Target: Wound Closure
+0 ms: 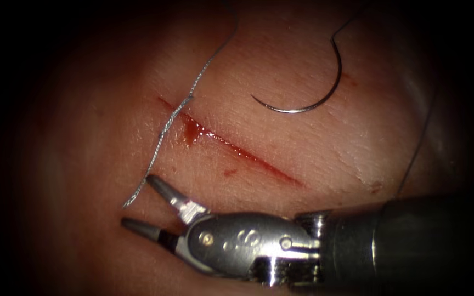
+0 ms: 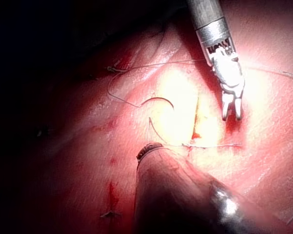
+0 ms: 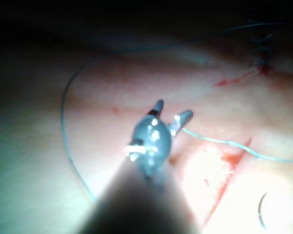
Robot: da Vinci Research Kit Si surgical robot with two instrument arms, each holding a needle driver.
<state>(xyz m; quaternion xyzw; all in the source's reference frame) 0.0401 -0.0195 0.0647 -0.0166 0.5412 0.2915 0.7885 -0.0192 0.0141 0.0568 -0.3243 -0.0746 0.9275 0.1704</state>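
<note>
The right tool (image 1: 137, 200) comes in low from the right, on the near side of the cut (image 1: 248, 155), with its jaws open and nothing between them. The frayed free end of the thread (image 1: 163, 134) lies just beside its upper jaw tip. From there the thread runs up across the cut's left end and off the top. The curved needle (image 1: 292, 112) lies loose on the tissue on the far right side of the cut, held by neither tool and not in the tissue. The right wrist view shows the same open jaws (image 3: 173, 108) beside the thread (image 3: 224, 142). The left tool's shaft (image 2: 176, 195) is seen from close.
Red fluid (image 1: 192, 131) pools in the cut near where the thread crosses. More thread trails from the needle's blunt end off the top and down the right side (image 1: 415, 153). A row of older stitches (image 3: 261, 48) sits farther along the tissue.
</note>
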